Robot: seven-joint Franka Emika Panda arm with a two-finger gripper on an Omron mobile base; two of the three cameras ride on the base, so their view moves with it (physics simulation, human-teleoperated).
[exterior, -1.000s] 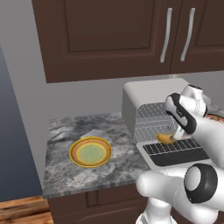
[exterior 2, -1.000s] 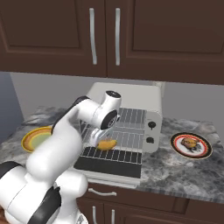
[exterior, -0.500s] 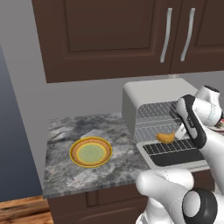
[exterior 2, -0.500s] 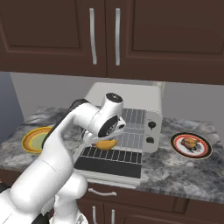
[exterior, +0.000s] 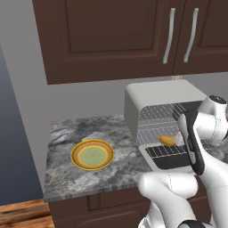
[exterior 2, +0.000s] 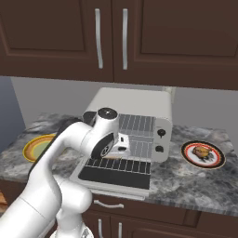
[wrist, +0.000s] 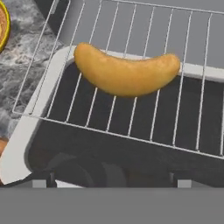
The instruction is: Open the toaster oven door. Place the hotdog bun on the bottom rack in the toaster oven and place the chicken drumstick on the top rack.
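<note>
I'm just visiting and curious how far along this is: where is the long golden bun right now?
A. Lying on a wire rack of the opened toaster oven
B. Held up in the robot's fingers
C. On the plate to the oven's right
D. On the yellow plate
A: the hotdog bun lies across the wire rack above the lowered toaster oven door, apart from the fingertips.

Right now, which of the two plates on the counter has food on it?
The dark-rimmed plate right of the toaster oven carries a brown piece of food. The yellow-and-green plate on its left is bare.
</note>
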